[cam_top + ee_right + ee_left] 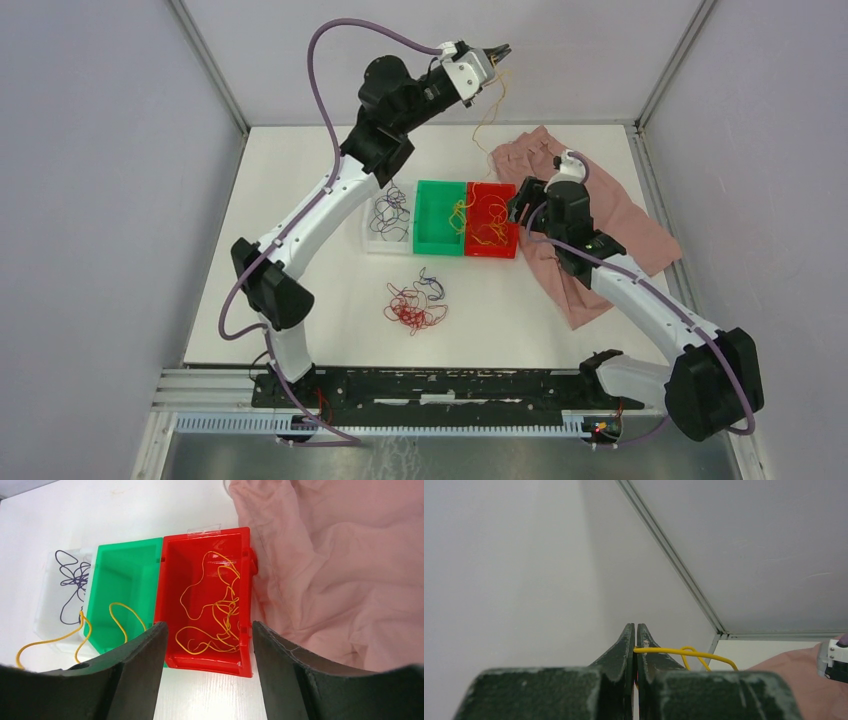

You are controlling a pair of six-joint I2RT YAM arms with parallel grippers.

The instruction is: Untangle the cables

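- The left gripper (497, 52) is high at the far side, right of centre, its jaws clenched on a yellow cable (674, 652).
- That cable hangs from the tips and curls down towards the bins. Where its lower end lies is hard to tell, though it seems to run into the green bin (125, 565).
- The right gripper (208, 630) hovers just above the red bin (172, 580), its jaws spread wide with nothing between them.
- Three bins stand touching in a row mid-table: the clear bin (50, 625) on the left, the green one in the middle and the red one on the right.
- The red bin holds a loose heap of yellow cables (215, 615).
- The clear bin holds purple cables (70, 580).
- A yellow strand loops inside the green bin and crosses its right edge towards the red bin.
- A tangle (415, 305) of red and purple cables lies on the table on the near side of the bins, apart from them.
- A pink cloth (600, 215) lies crumpled to the right of the red bin, touching it, under the right arm.
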